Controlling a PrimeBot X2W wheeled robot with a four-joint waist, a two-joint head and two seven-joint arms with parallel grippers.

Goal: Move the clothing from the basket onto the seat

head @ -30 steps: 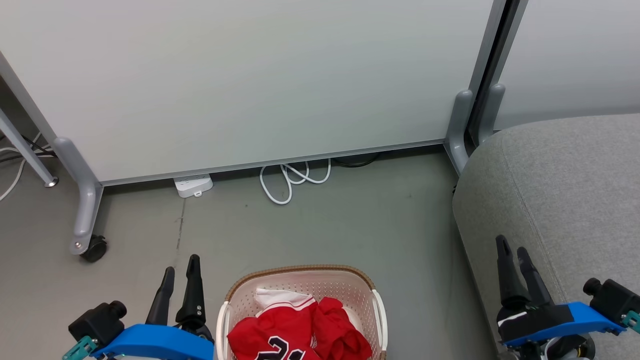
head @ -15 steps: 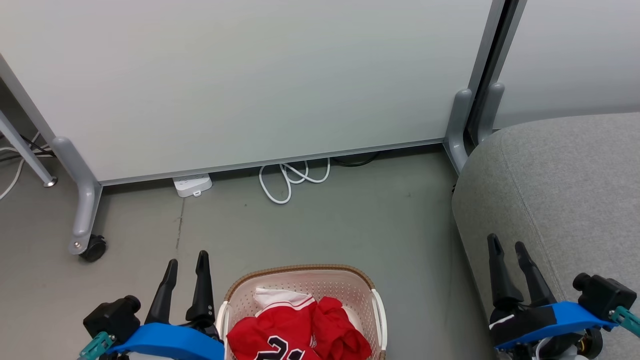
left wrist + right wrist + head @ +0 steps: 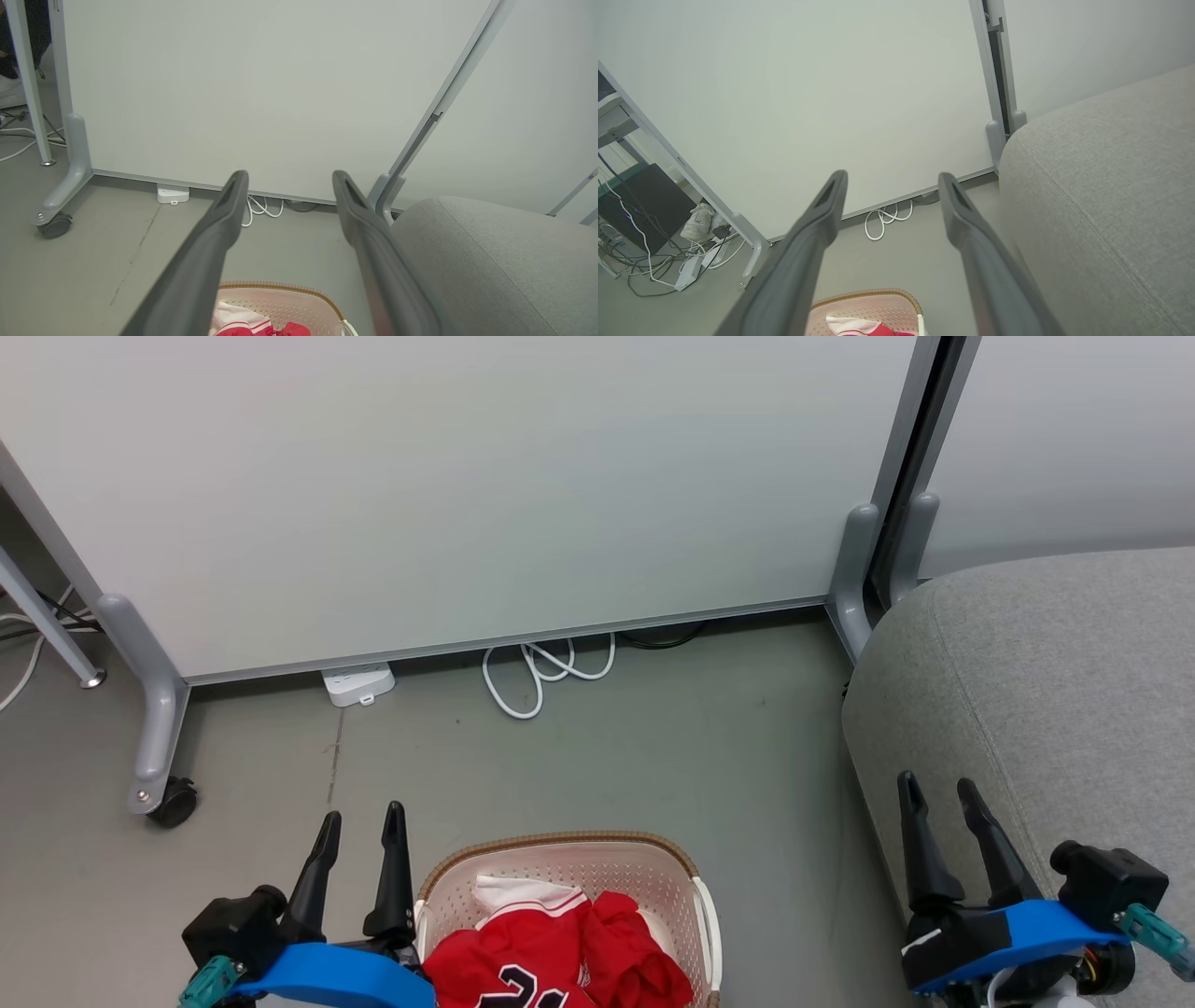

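Red jerseys (image 3: pixel 551 957): crumpled in the laundry basket (image 3: pixel 560 841), none lifted yet.
Left jaws: spread and empty, just left of the laundry basket, likely poised to dip in for a jersey.
Right jaws: spread and empty, well right of the laundry basket, over the grey sofa seat (image 3: pixel 1046 691), likely kept clear.

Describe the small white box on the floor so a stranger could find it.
Follow the bottom edge of the big pale partition panel leftward, toward its grey wheeled leg. There the white power strip lies on the floor. Unlike the looped white cable beside it, it is a solid block.
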